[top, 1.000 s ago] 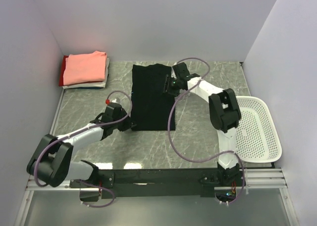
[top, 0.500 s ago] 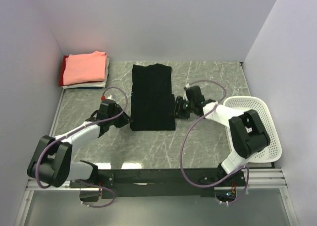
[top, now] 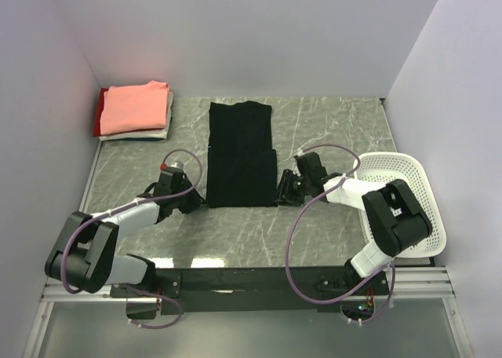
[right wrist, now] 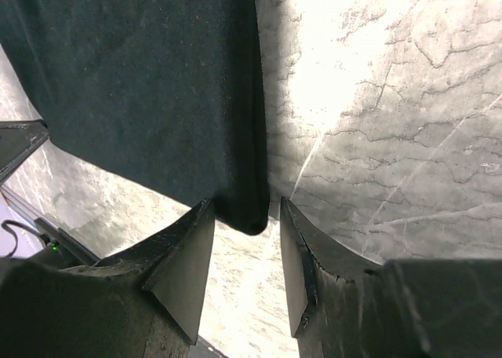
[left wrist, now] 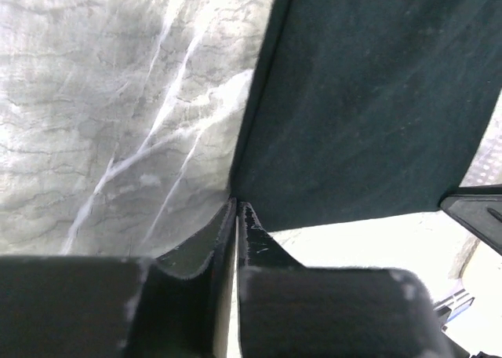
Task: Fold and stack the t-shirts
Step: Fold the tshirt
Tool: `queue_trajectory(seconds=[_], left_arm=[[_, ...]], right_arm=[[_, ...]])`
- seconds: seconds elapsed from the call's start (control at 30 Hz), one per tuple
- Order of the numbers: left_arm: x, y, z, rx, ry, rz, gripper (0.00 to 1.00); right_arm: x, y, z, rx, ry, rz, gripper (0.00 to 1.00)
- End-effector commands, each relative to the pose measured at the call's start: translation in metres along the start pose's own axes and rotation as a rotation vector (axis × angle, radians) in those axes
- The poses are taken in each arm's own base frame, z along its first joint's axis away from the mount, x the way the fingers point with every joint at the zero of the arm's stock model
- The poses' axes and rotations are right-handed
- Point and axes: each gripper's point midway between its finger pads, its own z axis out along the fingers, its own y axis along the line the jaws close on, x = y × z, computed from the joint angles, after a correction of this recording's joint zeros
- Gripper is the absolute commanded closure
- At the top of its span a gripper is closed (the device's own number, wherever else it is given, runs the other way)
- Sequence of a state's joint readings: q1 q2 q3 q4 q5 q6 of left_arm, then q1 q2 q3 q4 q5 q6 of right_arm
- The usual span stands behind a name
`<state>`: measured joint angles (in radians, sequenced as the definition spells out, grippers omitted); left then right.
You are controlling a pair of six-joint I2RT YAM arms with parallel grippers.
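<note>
A large black t-shirt (top: 239,154) lies flat on the marble table, folded into a long strip. My left gripper (top: 199,203) is at its near left corner. In the left wrist view (left wrist: 236,205) the jaws are pressed together, tips touching the shirt's corner (left wrist: 361,99), with no cloth seen between them. My right gripper (top: 283,191) is at the near right corner. In the right wrist view (right wrist: 247,217) it is open, its fingers on either side of the shirt's folded corner (right wrist: 141,83). A folded salmon-pink shirt (top: 135,107) tops a stack with white and red shirts at the far left.
A white plastic mesh basket (top: 404,209) stands at the table's right edge, beside the right arm. Grey walls close in the left, back and right sides. Cables loop from both arms over the table.
The right arm has swung from the shirt's far right edge down to its near right corner. The left gripper has shifted slightly along the near left corner. The shirt lies flat as before.
</note>
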<state>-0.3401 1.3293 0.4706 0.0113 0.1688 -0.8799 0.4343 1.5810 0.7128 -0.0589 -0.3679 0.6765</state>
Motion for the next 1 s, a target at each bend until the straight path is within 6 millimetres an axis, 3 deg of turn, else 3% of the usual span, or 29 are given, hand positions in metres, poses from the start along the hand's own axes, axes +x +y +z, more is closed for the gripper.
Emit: queue_trajectory(seconds=[0.0, 0.27, 0.57, 0.67, 0.8, 0.9, 0.97], left_arm=[[-0.009, -0.006, -0.007, 0.016, -0.044, 0.02, 0.85], [-0.007, -0.009, -0.015, 0.04, -0.05, 0.007, 0.55], [0.004, -0.007, 0.012, 0.082, -0.001, -0.04, 0.52], [0.008, -0.003, 0.015, 0.072, 0.009, -0.055, 0.55], [0.01, 0.001, 0.016, 0.059, 0.013, -0.058, 0.74], [0.014, -0.001, 0.013, 0.065, 0.026, -0.055, 0.95], [0.015, -0.004, 0.008, 0.07, 0.017, -0.044, 0.99]], right_arm=[[0.001, 0.006, -0.002, -0.03, -0.01, 0.0, 0.54], [0.009, 0.003, 0.001, -0.038, 0.012, 0.032, 0.55], [0.011, 0.0, 0.008, -0.05, 0.002, 0.071, 0.59], [0.012, -0.002, 0.01, -0.05, 0.0, 0.08, 0.63], [0.009, 0.0, 0.01, -0.059, -0.016, 0.078, 0.9], [0.009, 0.002, 0.007, -0.07, -0.021, 0.072, 1.0], [0.008, 0.006, 0.0, -0.087, -0.043, 0.059, 1.0]])
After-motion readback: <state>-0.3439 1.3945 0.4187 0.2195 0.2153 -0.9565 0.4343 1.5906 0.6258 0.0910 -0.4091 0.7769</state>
